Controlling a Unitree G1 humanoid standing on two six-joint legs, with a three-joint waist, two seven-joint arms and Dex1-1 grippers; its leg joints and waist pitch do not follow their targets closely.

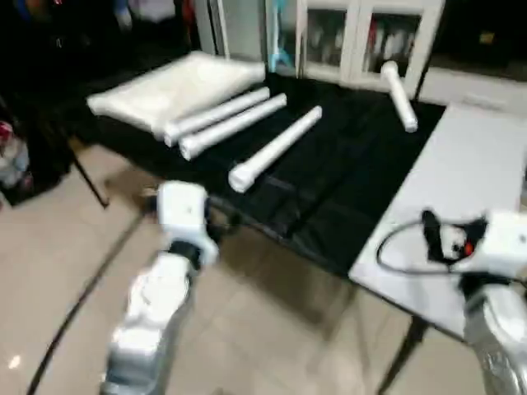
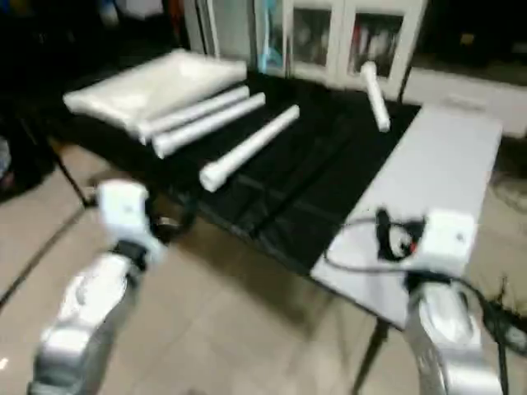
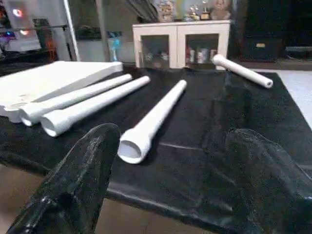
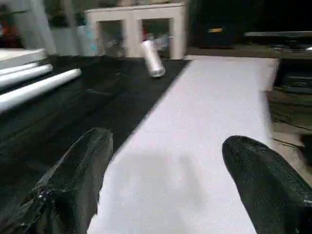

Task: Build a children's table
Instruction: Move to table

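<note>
The children's table lies in parts on a black-covered table [image 1: 329, 197]. Its white top [image 1: 177, 86] rests at the far left. Two white legs [image 1: 218, 113] [image 1: 235, 127] lie side by side against it. A third leg [image 1: 276, 148] lies alone in the middle, its open end [image 3: 130, 146] toward me. The fourth leg [image 1: 399, 97] is at the far right. My left gripper [image 3: 174, 134] is open and empty, just off the near edge and facing the third leg's open end. My right gripper [image 4: 168, 139] is open and empty above a white table [image 1: 461, 181].
The white table adjoins the black one on the right. A white cabinet with glass doors [image 1: 362, 37] stands behind the tables. Tiled floor [image 1: 272, 329] lies under my forearms. A thin black stand leg [image 1: 86, 177] slants by the black table's left corner.
</note>
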